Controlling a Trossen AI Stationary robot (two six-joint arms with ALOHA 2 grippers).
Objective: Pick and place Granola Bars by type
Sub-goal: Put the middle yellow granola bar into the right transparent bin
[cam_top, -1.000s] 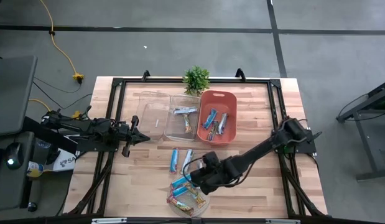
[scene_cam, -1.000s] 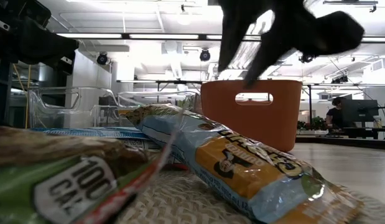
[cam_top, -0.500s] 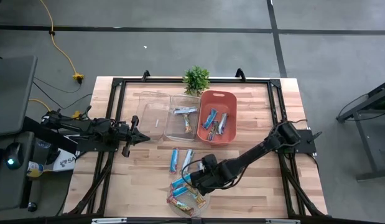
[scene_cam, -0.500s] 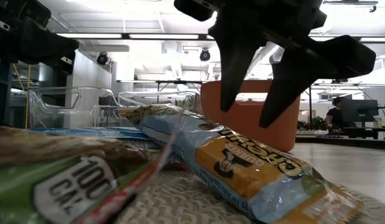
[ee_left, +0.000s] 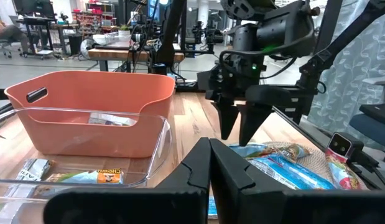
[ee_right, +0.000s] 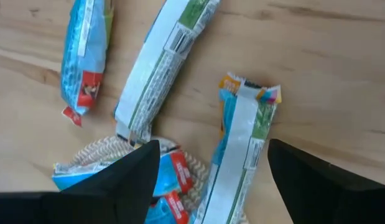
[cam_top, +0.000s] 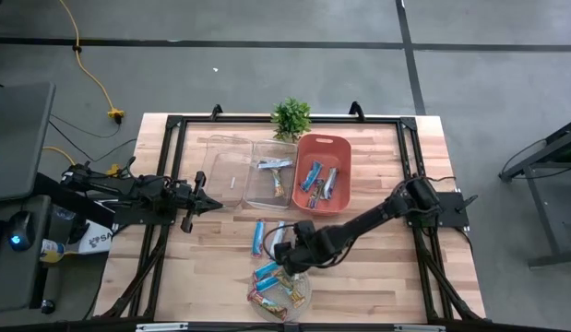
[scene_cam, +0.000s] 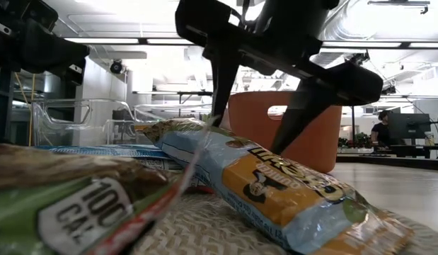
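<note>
**Over the mat, open fingers straddle a bar**

On the round woven mat [cam_top: 281, 293] at the table's [cam_top: 377, 286] near edge lie several granola bars [cam_top: 276, 288] — two more rest just beyond it on bare wood. One light-blue bar [ee_right: 241, 158] sits between the spread, empty fingers of the right gripper [cam_top: 287, 261], poised above it. More bars fill the orange bin [cam_top: 323, 172] and the clear bin [cam_top: 272, 173] — the left gripper [cam_top: 211, 205] waits clenched at the left side.

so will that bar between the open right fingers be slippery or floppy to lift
Probably slippery: the granola bar has a glossy wrapper. Likely fairly stiff and light, being flat and thin. It may shift when pinched, since one end rests on the woven mat beneath the right gripper.
</note>
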